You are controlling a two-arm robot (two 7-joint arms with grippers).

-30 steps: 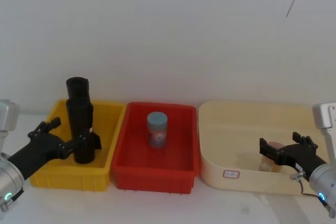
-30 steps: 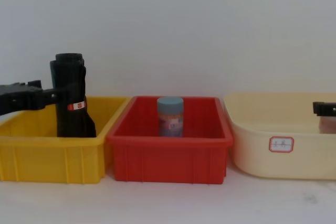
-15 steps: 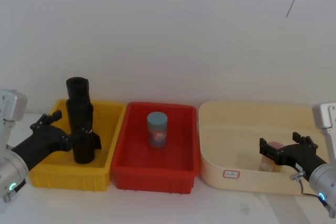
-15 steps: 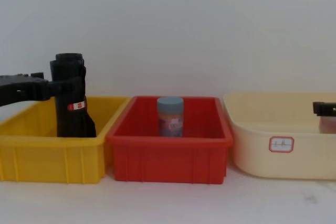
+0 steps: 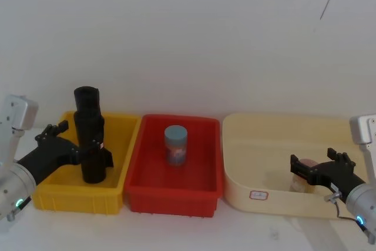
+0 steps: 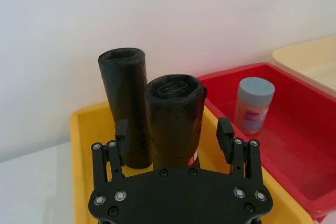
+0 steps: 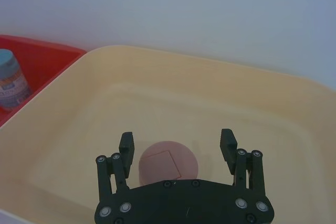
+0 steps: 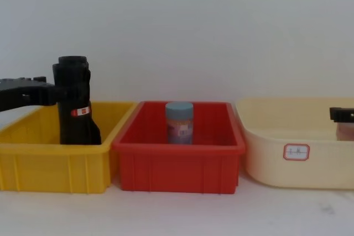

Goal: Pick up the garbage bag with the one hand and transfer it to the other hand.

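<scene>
The garbage bag [image 5: 92,145] stands in the left bin [image 5: 76,197], a jar [image 5: 175,145] in the middle bin [image 5: 170,197].

The slimmer black roll [image 6: 123,98] stands just beside the garbage bag [image 6: 173,121] in the yellow bin [image 5: 76,198], crowding one side of it. Above the red bin [image 5: 173,198] the way is open, save a jar [image 5: 175,144] standing mid-floor.

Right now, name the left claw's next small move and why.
Probably move the left claw further forward: its open fingers are still short of the upright bag in the yellow bin, not yet gripping. The right claw hangs over the cream tub.
</scene>
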